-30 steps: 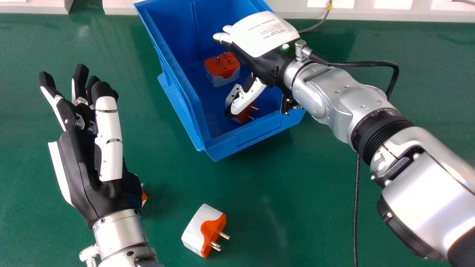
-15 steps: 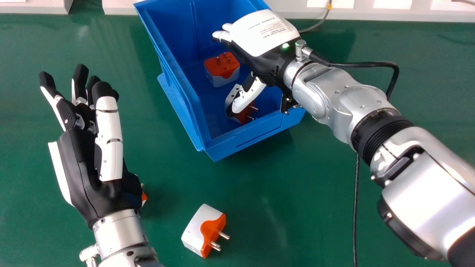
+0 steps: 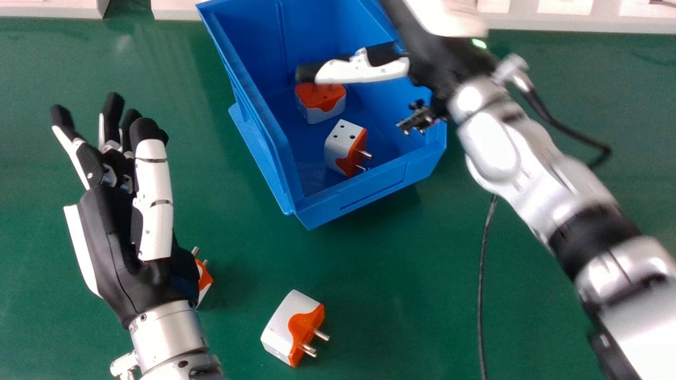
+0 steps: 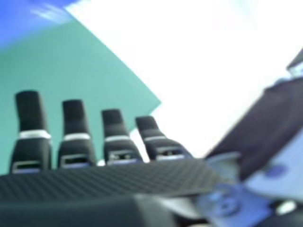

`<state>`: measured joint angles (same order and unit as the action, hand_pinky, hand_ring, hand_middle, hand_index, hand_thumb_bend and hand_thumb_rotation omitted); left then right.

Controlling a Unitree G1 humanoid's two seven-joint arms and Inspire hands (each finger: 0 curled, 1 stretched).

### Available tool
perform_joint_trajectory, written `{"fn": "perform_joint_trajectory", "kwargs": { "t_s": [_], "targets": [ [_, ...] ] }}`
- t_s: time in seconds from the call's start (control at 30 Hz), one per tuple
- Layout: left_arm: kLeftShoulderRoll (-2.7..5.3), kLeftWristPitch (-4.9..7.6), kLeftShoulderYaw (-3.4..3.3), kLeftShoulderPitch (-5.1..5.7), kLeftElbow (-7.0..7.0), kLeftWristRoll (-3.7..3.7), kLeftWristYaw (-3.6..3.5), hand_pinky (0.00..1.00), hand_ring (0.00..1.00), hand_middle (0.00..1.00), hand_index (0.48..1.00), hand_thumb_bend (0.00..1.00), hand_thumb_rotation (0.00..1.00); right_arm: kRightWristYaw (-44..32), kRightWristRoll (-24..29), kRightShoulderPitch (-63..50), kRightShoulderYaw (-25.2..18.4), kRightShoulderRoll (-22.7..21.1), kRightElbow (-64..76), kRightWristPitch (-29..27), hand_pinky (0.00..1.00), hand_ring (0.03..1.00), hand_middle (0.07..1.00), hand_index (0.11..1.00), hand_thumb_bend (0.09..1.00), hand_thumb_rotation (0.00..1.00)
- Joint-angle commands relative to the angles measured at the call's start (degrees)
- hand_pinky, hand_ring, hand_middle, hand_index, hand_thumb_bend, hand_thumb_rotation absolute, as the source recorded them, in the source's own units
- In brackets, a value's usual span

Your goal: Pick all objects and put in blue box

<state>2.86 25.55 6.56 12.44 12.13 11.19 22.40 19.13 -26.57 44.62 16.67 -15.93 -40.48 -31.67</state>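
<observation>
In the head view, the blue box (image 3: pixel 369 192) sits at 12 o'clock with a rear adapter (image 3: pixel 319 108) and a front adapter (image 3: pixel 340 145) inside. The right hand (image 3: pixel 435 58) is at 1 o'clock, its thumb over the box; the right hand view reveals its fingers extended, hand open. On the green table (image 3: pixel 422 290), a loose adapter (image 3: pixel 288 327) lies between 6 and 7 o'clock, and a partly hidden adapter (image 3: pixel 205 277) at 8, beside the open left hand (image 3: pixel 121 248).

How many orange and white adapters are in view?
4. Two adapters are in the blue box, another adapter is on the green table, one adapter is partly hidden by the left hand. More may be hidden.
</observation>
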Motion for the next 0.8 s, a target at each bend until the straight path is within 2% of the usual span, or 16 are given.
{"fn": "perform_joint_trajectory", "kwargs": {
  "t_s": [0.0, 0.07, 0.1, 0.13, 0.2, 0.27, 0.33, 0.37, 0.43, 0.5, 0.53, 0.57, 0.63, 0.77],
  "targets": [
    [6.35, 0.48, 0.84, 1.45, 2.31, -0.69, 0.51, 0.86, 0.92, 0.93, 0.906, 0.45, 0.49, -5.64, 7.84, -9.88, -3.83, -1.71, 16.36, -1.53, 0.66, 0.815, 0.885, 0.916, 0.83, 0.62],
    [6.08, 0.34, 0.89, 1.5, 2.42, -0.54, 0.4, 0.85, 0.92, 0.93, 0.907, 0.44, 0.49, -12.03, 12.69, -16.6, -3.41, -3.5, 26.51, -0.4, 0.65, 0.821, 0.884, 0.912, 0.865, 0.56],
    [6.02, 0.33, 0.9, 1.48, 2.44, -0.31, 0.28, 0.85, 0.92, 0.93, 0.908, 0.44, 0.49, -16.07, 15.49, -19.26, -2.4, -4.83, 30.33, -0.38, 0.65, 0.819, 0.883, 0.909, 0.872, 0.5],
    [6.05, 0.28, 0.9, 1.41, 2.47, -0.21, 0.31, 0.86, 0.92, 0.93, 0.909, 0.44, 0.49, -19.11, 15.73, -21.28, -1.43, -6.44, 33.37, -0.34, 0.65, 0.81, 0.875, 0.902, 0.859, 0.45],
    [6.25, 0.23, 0.81, 1.24, 2.42, -0.22, 0.56, 0.85, 0.91, 0.92, 0.9, 0.45, 0.47, -25.04, 12.75, -24.02, 0.4, -9.99, 38.92, 1.49, 0.64, 0.77, 0.84, 0.885, 0.843, 0.47],
    [5.91, 0.08, 0.59, 1.16, 2.36, -1.0, 0.69, 0.84, 0.91, 0.92, 0.898, 0.43, 0.49, -33.32, 9.79, -26.4, 2.91, -13.13, 45.27, 7.63, 0.64, 0.759, 0.822, 0.867, 0.827, 0.53],
    [5.68, 0.2, 0.46, 1.07, 2.33, -0.83, 0.44, 0.85, 0.91, 0.93, 0.903, 0.41, 0.52, -39.92, 6.25, -27.59, 5.33, -14.48, 49.91, 13.31, 0.66, 0.769, 0.823, 0.855, 0.795, 0.49],
    [5.82, 0.43, 0.45, 1.0, 2.27, -0.43, 0.35, 0.85, 0.92, 0.93, 0.905, 0.41, 0.52, -42.26, 4.39, -27.88, 6.4, -14.39, 51.46, 15.93, 0.66, 0.77, 0.824, 0.853, 0.787, 0.47],
    [6.14, 0.59, 0.61, 1.07, 2.35, 0.13, 0.27, 0.85, 0.92, 0.93, 0.905, 0.41, 0.52, -47.23, -1.05, -27.71, 10.28, -12.76, 53.24, 22.09, 0.66, 0.77, 0.824, 0.853, 0.787, 0.47],
    [6.41, 1.02, 0.87, 1.12, 2.34, 1.07, -0.13, 0.86, 0.92, 0.93, 0.904, 0.41, 0.52, -50.98, -6.38, -26.42, 14.59, -9.85, 52.05, 27.15, 0.66, 0.771, 0.825, 0.852, 0.785, 0.46],
    [6.54, 1.04, 0.96, 1.1, 2.42, 1.26, -0.1, 0.86, 0.92, 0.93, 0.907, 0.43, 0.49, -51.86, -8.97, -25.47, 16.58, -8.31, 50.33, 28.63, 0.66, 0.785, 0.842, 0.849, 0.791, 0.39],
    [6.61, 0.89, 1.02, 1.07, 2.57, 1.0, 0.18, 0.87, 0.92, 0.93, 0.908, 0.44, 0.47, -52.39, -11.87, -24.27, 18.88, -6.33, 47.32, 29.98, 0.66, 0.796, 0.855, 0.845, 0.801, 0.32],
    [6.46, 0.9, 1.07, 1.0, 2.61, 0.21, 0.54, 0.87, 0.92, 0.93, 0.908, 0.44, 0.47, -52.5, -15.98, -22.4, 22.14, -3.57, 42.07, 31.2, 0.66, 0.796, 0.855, 0.845, 0.801, 0.32],
    [6.45, 0.55, 1.34, 1.06, 3.04, -0.3, 1.07, 0.86, 0.92, 0.93, 0.91, 0.43, 0.47, -52.26, -19.11, -19.35, 25.04, 0.37, 33.8, 32.23, 0.69, 0.819, 0.866, 0.834, 0.826, 0.2]
  ]
}}
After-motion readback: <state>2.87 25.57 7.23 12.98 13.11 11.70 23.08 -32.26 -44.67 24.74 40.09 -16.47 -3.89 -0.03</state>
